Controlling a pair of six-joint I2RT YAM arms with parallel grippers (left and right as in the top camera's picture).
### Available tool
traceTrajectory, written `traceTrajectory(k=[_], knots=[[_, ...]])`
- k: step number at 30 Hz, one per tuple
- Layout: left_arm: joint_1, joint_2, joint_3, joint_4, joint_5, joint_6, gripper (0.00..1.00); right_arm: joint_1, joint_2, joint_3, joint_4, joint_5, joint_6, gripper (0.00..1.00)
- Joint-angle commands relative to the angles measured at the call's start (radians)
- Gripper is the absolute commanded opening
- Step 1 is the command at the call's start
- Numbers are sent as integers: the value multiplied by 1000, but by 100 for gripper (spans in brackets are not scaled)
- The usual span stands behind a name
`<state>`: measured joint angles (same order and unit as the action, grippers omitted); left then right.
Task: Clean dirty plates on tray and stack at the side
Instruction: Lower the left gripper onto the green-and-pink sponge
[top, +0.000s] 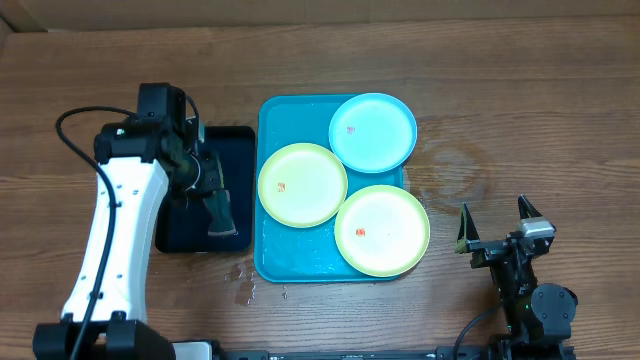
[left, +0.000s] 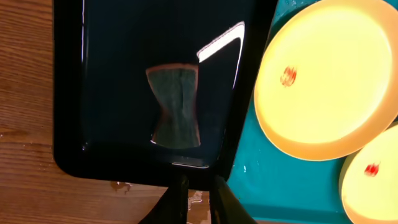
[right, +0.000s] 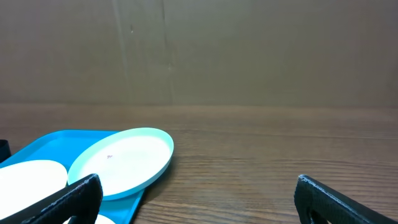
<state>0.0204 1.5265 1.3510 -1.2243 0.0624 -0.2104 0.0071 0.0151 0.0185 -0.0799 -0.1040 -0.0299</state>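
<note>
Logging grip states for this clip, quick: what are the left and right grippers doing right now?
Left gripper: closed to a narrow gap over the black tray, nothing visible between its fingers.
Right gripper: wide open, empty.

light: even, fairly bright, from overhead | shadows: soft and short beside the left arm (top: 115, 230) on the desk (top: 520, 90) | glare: white streak on the black tray (left: 221, 43); yellow plate (left: 329, 74) washed out, left wrist view | focus: right hand (right: 198, 182) blurred near the lens

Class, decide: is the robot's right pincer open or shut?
Open. The right pincer has its fingers wide apart, nothing between them, both overhead and in its own wrist view.
</note>
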Motion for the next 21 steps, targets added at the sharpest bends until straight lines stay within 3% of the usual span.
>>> traceTrajectory(k=[1,12,21], knots=[[23,10,26,9,5,-4,11,-1,-6,-11,5,6,-1,100],[200,10,46,50,376,148,8,-1,-5,-11,5,6,-1,100],[174,11,41,79,276,146,11,-1,-5,-11,5,6,-1,100]])
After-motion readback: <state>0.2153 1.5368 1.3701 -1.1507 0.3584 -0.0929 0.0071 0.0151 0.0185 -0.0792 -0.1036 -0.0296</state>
